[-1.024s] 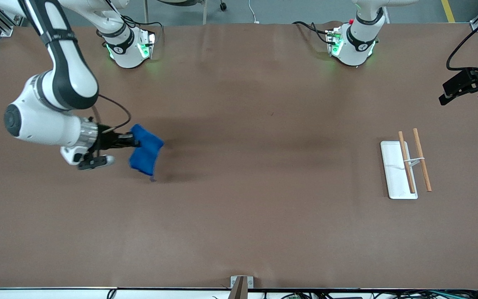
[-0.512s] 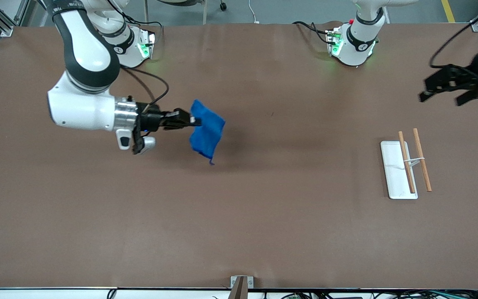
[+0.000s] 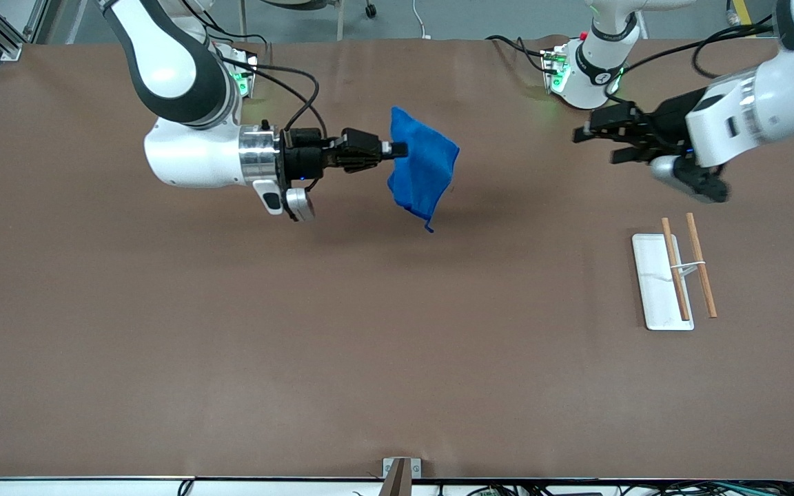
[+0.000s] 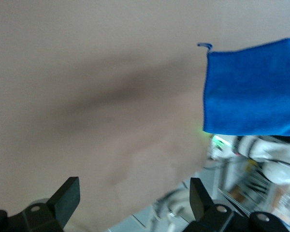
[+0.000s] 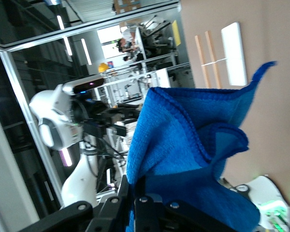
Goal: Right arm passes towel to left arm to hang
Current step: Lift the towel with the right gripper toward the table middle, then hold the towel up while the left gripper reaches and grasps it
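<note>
My right gripper (image 3: 400,147) is shut on the top edge of the bright blue towel (image 3: 421,168) and holds it in the air over the middle of the table. The towel hangs down from the jaws, its small loop at the lowest corner. In the right wrist view the towel (image 5: 193,159) bunches over the shut fingers (image 5: 154,208). My left gripper (image 3: 584,140) is open and empty, in the air near the left arm's base, pointing toward the towel with a wide gap between them. The left wrist view shows the towel (image 4: 251,92) ahead and the open fingers (image 4: 67,195).
A white flat base (image 3: 659,281) carrying a rack of two wooden rods (image 3: 688,267) lies on the brown table toward the left arm's end. It also shows in the right wrist view (image 5: 233,52). The two arm bases (image 3: 579,72) stand along the table's top edge.
My right gripper has carried the towel from the right arm's end toward the table's middle and higher. My left arm has swung in from the table's edge toward the towel.
</note>
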